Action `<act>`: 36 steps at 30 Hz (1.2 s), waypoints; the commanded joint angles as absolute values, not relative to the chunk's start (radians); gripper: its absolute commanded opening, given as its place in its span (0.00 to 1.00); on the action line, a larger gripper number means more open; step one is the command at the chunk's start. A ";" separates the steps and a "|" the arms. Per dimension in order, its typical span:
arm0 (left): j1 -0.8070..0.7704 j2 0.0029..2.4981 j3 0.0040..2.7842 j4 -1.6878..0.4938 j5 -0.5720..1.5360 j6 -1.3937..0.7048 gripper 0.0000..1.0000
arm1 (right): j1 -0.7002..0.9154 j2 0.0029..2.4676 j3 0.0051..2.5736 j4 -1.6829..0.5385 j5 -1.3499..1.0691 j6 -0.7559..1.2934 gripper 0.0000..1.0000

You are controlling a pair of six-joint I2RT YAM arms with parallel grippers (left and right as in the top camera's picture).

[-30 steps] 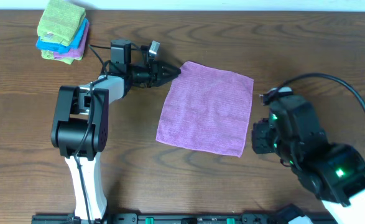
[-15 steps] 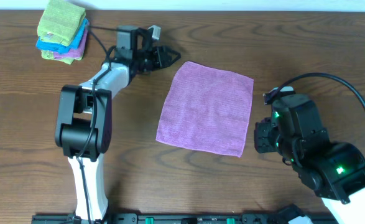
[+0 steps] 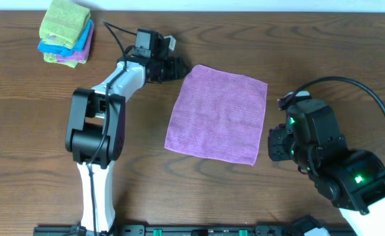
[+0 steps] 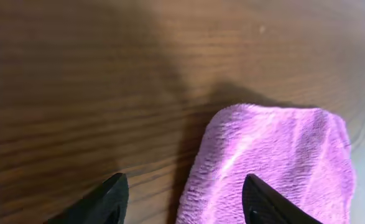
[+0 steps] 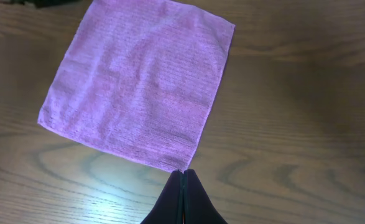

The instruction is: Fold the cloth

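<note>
The cloth (image 3: 218,115) is spread flat on the table (image 3: 21,131), between the two grippers. The left gripper (image 3: 178,67) is held released, its jaws parted, just in front of one corner of the cloth. In the left wrist view that corner is seen directly ahead, with one finger (image 4: 110,199) over bare wood and the other over the cloth's edge; whether the cloth is touched cannot be told. The right gripper (image 5: 183,186) is clenched on nothing, its jaws pressed together. The cloth is laid out ahead of it, and the nearest corner is seen just at the fingertips. A stack of folded cloths (image 3: 66,31) is set well to the left of the left gripper.
</note>
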State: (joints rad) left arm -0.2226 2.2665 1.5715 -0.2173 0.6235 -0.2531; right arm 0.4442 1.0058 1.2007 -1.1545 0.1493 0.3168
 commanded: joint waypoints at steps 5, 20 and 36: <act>-0.220 2.342 1.586 -0.190 0.764 -0.268 0.63 | 0.437 1.002 1.203 -1.155 0.152 0.299 0.01; -0.225 2.349 1.586 -0.149 1.044 -0.324 0.78 | 0.437 1.002 1.203 -1.137 0.130 0.302 0.01; -0.222 2.349 1.586 0.317 1.213 -0.552 0.73 | 0.437 1.002 1.203 -1.144 0.130 0.302 0.02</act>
